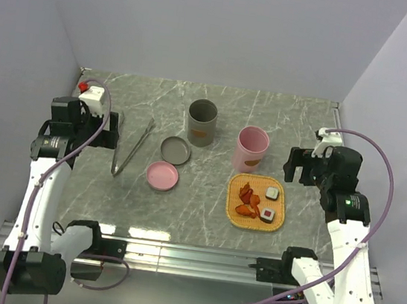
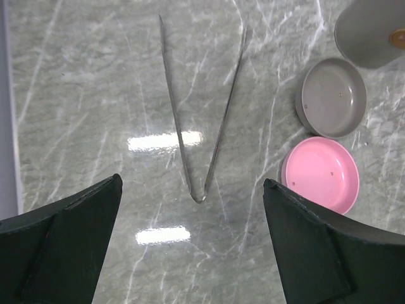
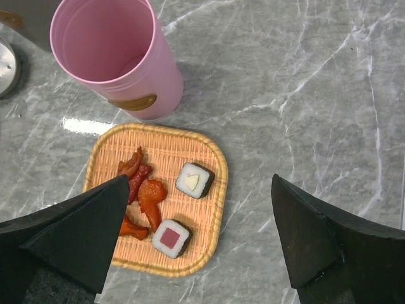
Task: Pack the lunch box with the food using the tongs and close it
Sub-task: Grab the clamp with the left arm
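The silver tongs lie flat on the marble table, joined end toward me. My left gripper hangs open above them, holding nothing. The food sits on an orange woven tray: two sushi rolls and several orange-red fried chunks. My right gripper hovers open over the tray's right side, empty. The lunch box stands as two lidless round tubs, one pink and one grey.
A grey lid and a pink lid lie on the table between the tongs and the tubs. White walls close in the table at the left, back and right.
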`<control>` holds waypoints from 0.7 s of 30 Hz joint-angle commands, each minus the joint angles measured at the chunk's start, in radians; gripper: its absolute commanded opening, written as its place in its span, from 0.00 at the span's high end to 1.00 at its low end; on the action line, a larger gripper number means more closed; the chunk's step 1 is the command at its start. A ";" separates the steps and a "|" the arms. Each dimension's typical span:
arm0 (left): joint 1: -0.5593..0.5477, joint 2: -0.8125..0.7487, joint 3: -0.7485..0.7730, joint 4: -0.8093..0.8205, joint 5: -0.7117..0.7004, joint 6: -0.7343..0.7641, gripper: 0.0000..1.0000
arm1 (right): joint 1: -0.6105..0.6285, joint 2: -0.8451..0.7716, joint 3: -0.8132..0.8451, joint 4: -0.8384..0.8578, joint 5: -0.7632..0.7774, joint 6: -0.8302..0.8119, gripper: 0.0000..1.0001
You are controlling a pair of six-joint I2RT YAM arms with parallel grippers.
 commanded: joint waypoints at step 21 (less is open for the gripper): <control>0.000 0.147 -0.124 0.025 -0.088 0.139 0.05 | -0.027 -0.022 -0.043 0.049 -0.012 -0.007 0.00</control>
